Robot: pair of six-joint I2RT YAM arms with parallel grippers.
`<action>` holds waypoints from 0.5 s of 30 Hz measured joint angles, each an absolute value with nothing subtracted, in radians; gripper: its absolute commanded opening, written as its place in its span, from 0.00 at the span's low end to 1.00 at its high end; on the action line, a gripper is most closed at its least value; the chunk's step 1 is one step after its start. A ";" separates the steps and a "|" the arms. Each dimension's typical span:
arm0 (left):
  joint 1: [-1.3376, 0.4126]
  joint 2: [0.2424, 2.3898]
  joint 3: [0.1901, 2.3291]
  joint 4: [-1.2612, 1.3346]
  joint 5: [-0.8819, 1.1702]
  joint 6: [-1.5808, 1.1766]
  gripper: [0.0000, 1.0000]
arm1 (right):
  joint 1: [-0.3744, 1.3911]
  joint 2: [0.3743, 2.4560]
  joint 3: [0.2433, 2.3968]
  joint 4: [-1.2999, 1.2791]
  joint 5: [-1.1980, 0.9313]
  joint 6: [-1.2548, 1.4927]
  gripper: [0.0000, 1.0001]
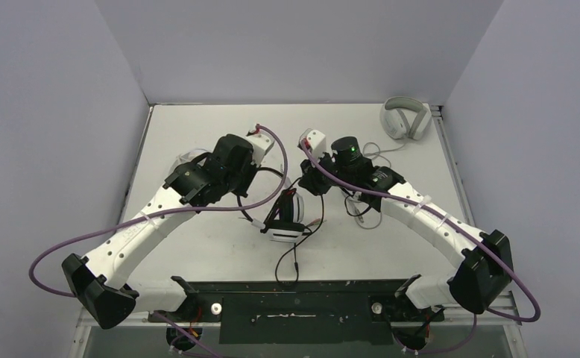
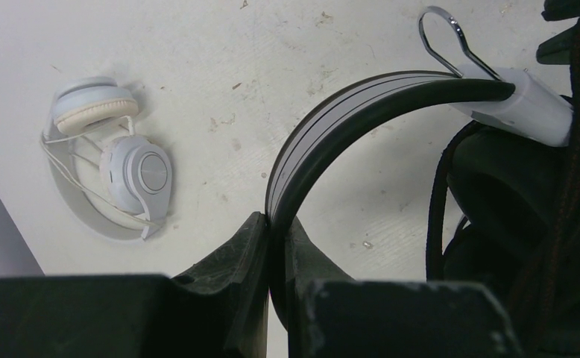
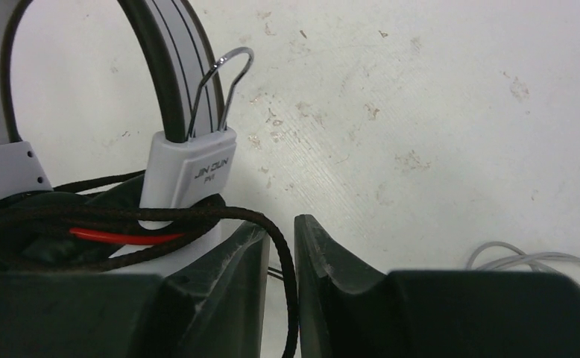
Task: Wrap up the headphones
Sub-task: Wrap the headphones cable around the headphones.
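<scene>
Likely light, rigid: black-and-white plastic headset (image 2: pixel 347 95), clamped at springy headband by left gripper (image 2: pixel 270 224). Limp black braided cable (image 3: pixel 197 215) threaded loose through barely parted right gripper (image 3: pixel 281 227).

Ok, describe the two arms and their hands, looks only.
Both the left arm and right arm have white links with black joints. A purple cable loops along each. The left hand and right hand have black wedge-shaped fingers. A green light glows on the right wrist.
</scene>
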State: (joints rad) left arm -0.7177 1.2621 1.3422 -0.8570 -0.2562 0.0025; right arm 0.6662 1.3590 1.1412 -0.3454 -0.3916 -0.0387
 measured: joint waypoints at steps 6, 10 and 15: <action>-0.707 1.258 1.360 -0.873 -0.240 -0.009 0.00 | 0.654 1.359 1.115 -0.314 -0.373 -0.042 0.21; -0.678 1.249 1.389 -0.901 -0.181 -0.036 0.00 | 0.649 1.357 1.073 -0.252 -0.376 -0.041 0.27; -0.616 1.248 1.469 -0.954 -0.091 -0.081 0.00 | 0.626 1.324 0.964 -0.122 -0.401 -0.020 0.32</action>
State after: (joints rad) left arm -0.6163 1.2484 1.4689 -0.9543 -0.0906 -0.0807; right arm 0.6262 1.3243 0.9638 -0.1219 -0.4011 -0.0204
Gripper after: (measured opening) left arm 0.073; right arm 0.301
